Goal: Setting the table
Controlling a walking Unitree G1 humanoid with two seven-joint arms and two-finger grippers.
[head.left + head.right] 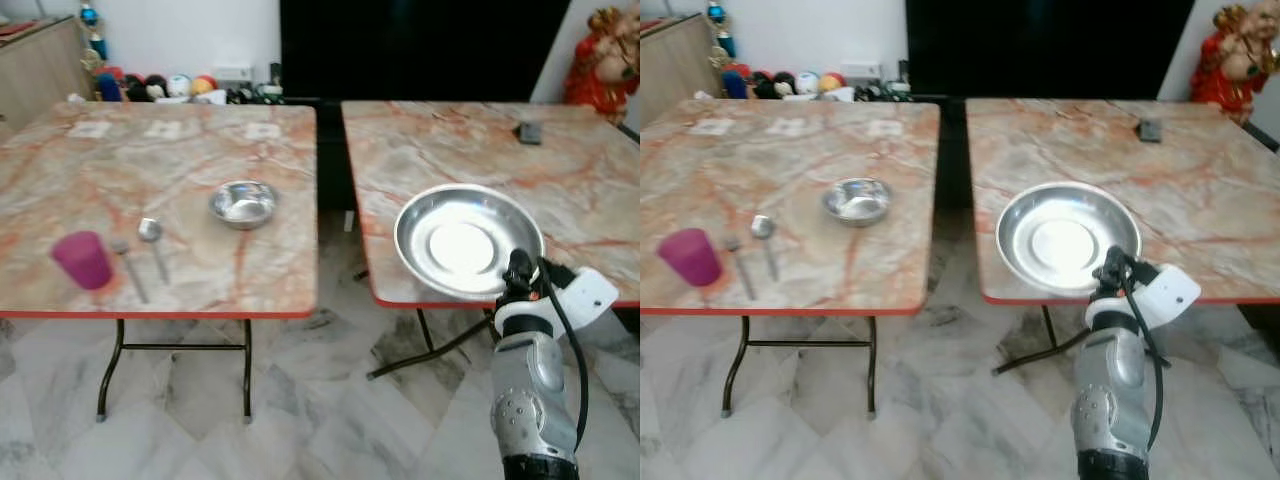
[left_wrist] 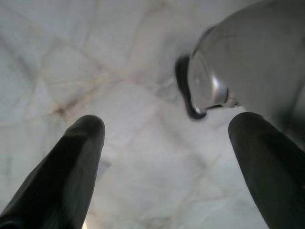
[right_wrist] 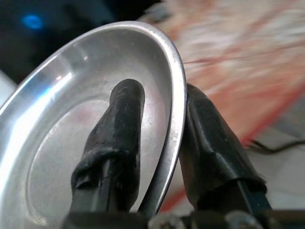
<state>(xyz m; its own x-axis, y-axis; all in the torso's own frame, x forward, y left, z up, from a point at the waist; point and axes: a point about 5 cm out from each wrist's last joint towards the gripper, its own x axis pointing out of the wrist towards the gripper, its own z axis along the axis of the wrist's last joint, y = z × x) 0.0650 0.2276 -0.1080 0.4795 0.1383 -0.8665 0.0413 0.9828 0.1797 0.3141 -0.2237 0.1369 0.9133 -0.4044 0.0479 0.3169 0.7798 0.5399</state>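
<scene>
A large steel plate (image 1: 462, 240) hangs over the front edge of the right marble table (image 1: 580, 170), and my right gripper (image 1: 518, 268) is shut on its near rim. The right wrist view shows one finger (image 3: 121, 138) inside the plate (image 3: 57, 133) and the other finger (image 3: 209, 148) outside the rim. On the left table (image 1: 150, 170) lie a small steel bowl (image 1: 243, 203), a spoon (image 1: 153, 240), a fork (image 1: 127, 265) and a purple cup (image 1: 83, 259). My left gripper (image 2: 167, 162) hangs open over the marble floor.
A gap of floor (image 1: 335, 250) separates the two tables. A small dark object (image 1: 529, 132) lies at the back of the right table. Toys and balls (image 1: 165, 86) line the far wall, and a red figurine (image 1: 604, 62) stands at the back right.
</scene>
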